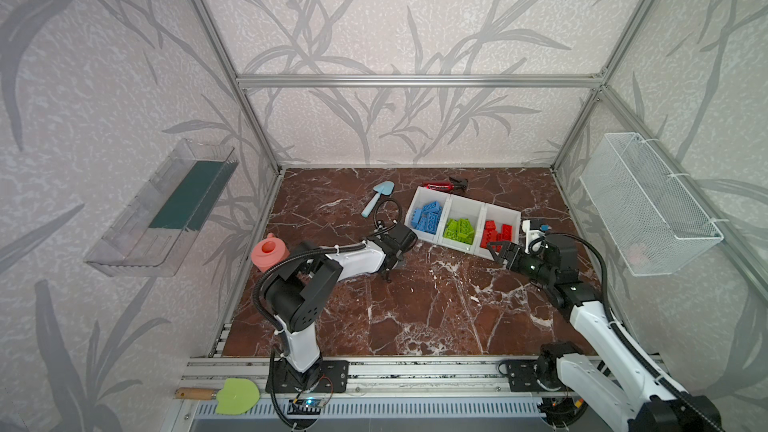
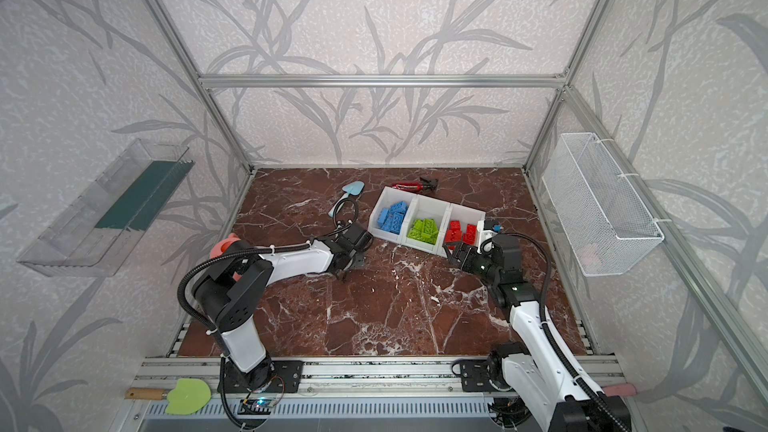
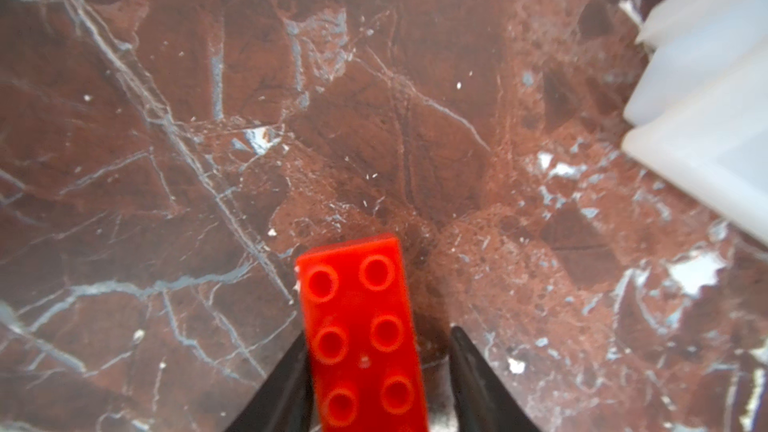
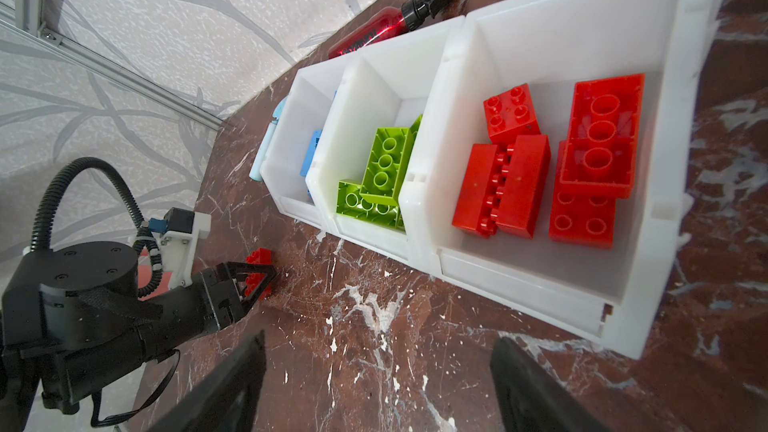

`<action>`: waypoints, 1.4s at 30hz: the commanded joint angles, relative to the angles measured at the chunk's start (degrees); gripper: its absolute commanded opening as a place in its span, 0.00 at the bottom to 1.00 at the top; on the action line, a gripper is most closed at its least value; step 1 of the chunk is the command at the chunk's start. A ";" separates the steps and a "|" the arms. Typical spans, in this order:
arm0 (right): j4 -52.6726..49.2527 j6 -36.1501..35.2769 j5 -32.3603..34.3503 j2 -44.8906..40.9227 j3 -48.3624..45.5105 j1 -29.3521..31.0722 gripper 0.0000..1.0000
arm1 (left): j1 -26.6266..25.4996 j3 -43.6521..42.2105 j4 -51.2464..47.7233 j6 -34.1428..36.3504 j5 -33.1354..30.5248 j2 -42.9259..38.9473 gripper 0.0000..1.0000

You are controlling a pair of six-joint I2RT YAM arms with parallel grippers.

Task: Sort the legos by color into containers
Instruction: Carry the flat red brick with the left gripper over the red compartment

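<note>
- A light blue trowel (image 1: 376,197) lay up-left of the bins (image 1: 467,204), and a red spray bottle (image 1: 440,186) lay just behind them. A pink can (image 1: 270,253) stood at the left edge of the table (image 1: 415,317), partly hidden by the left arm (image 1: 357,261).
- One wire basket (image 1: 648,205) and one clear tray (image 1: 162,209) were hung on the side walls.
- Three white bins were joined in a row at the centre of both top views.
- Blue bricks (image 1: 428,218) were held in the left bin and green bricks (image 1: 460,229) in the middle one. Both heaps were too piled to be counted.
- Five red bricks (image 4: 521,184) were counted in the right bin.
- One red brick (image 3: 361,338) lay on the table, down-left of the bins, between the fingers of the left gripper (image 4: 262,276). One finger was pressed to it and a gap was seen at the other, so a firm grip could not be told.
- The right gripper (image 4: 379,338) was spread wide and empty near the row's front right corner.
</note>
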 commanded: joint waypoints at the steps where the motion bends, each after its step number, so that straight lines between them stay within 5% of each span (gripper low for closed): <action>1: 1.83 0.20 -0.86 -0.75 -0.49 0.28 0.86 | 0.12 -0.88 -3.18 0.83 0.81 2.25 0.40; 12: -0.04 0.05 -1.24 -2.31 0.51 0.25 0.86 | -2.87 -0.26 -5.17 7.95 1.00 -4.25 0.32; 23: -8.45 -1.16 0.18 -10.64 3.01 0.24 0.86 | -9.04 13.35 -7.12 16.79 11.77 -6.94 0.31; 37: -17.43 -3.88 -0.59 -30.16 1.60 0.24 0.87 | -12.62 44.21 -10.66 21.29 22.06 12.64 0.31; 42: -16.01 -4.04 -3.23 -30.64 1.23 0.76 0.86 | -13.13 55.17 -13.07 21.54 26.97 20.46 0.31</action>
